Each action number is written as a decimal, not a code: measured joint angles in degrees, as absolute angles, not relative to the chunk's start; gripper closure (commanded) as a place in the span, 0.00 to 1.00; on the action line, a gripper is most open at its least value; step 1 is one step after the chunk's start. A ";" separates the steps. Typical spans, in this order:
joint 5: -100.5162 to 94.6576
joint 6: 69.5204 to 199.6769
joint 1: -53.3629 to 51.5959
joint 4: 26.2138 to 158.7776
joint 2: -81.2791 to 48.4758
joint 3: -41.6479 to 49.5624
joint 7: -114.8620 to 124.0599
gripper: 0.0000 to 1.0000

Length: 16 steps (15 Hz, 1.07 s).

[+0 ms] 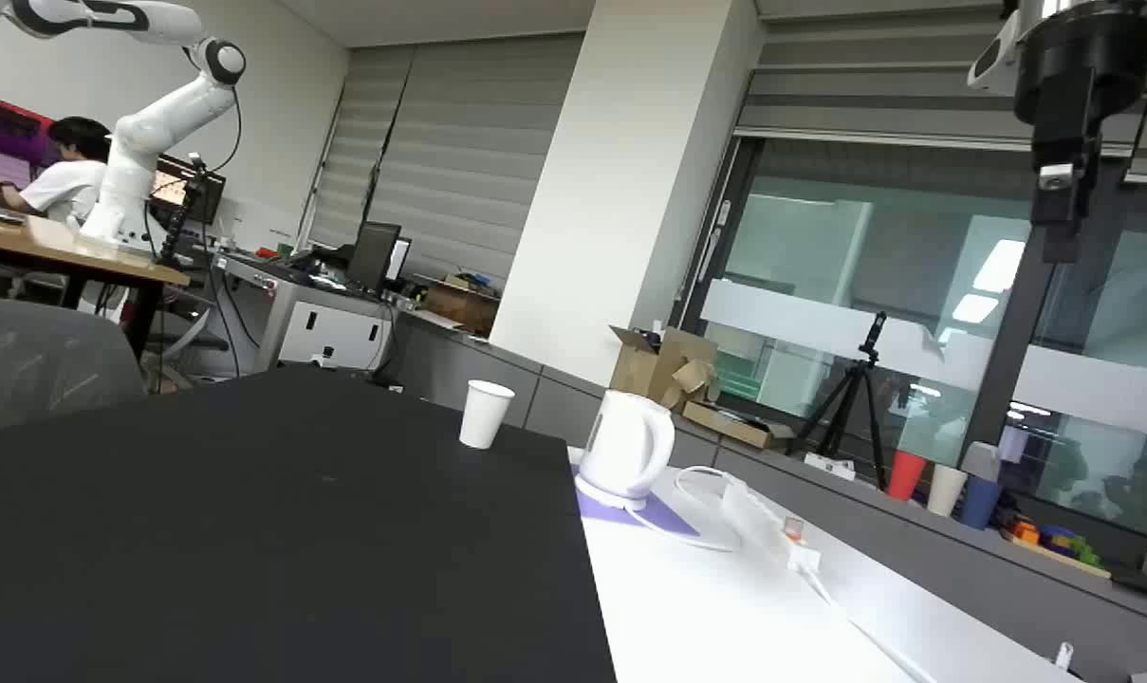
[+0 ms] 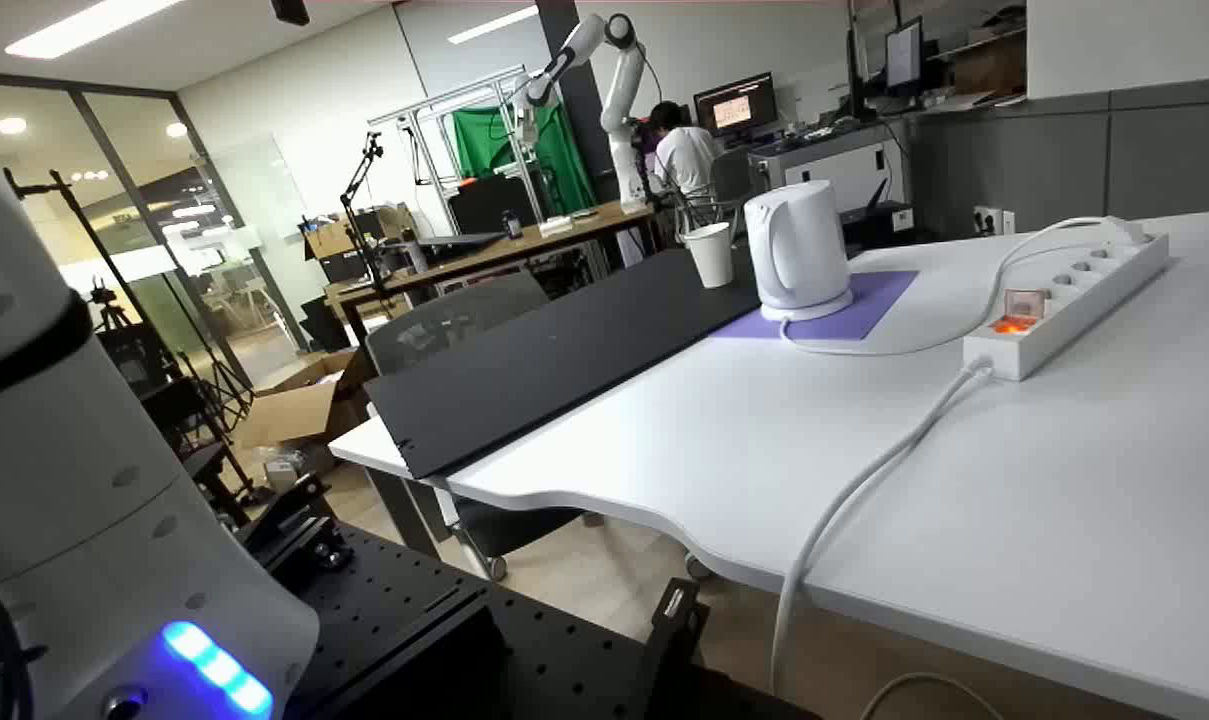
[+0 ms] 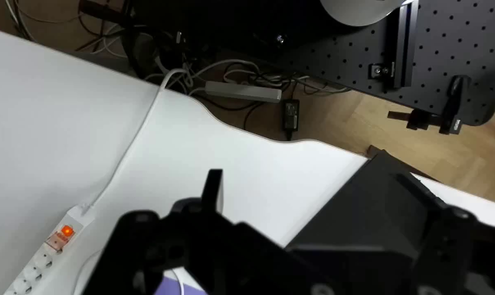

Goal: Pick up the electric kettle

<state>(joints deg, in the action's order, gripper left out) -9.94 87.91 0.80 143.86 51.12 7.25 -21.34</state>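
At the far left in an exterior view, a white jointed robot arm [image 1: 146, 133] stands well off in the background. Next comes a flat black board [image 1: 298, 550], with a tapered white paper cup [image 1: 485, 415] standing on it. Right of the cup, on the white tabletop [image 1: 715, 621], stands the rounded, white, jug-shaped electric kettle [image 1: 620, 444], set on a flat purple mat [image 2: 882, 297] near the board's edge. A thin white cord [image 2: 864, 353] leads on to a long white power strip [image 2: 1079, 300]. Farthest right, well above the tabletop, hangs the black two-fingered claw [image 1: 1063, 232], pointing down — from it the kettle lies below and to the left, well apart, its long axis upright and its white loop handle [image 1: 664, 446] turned rightward, to the claw's side. The wrist view shows the fingers [image 3: 211, 190] wide apart and holding nothing, but not the kettle's body; whether the claw hides it or the frame cuts it off, I cannot tell. I judge the coming move goes down and outward from the nearer arm's white base [image 2: 104, 470], to meet that handle.
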 measured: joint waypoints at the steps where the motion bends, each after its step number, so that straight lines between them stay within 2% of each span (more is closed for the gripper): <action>1: -9.94 87.95 0.80 143.86 51.14 7.25 -21.34 0.00; 11: -10.16 88.71 0.77 143.88 51.14 7.40 -21.35 0.00; 16: -17.02 102.15 1.06 142.75 46.14 12.72 -23.63 0.00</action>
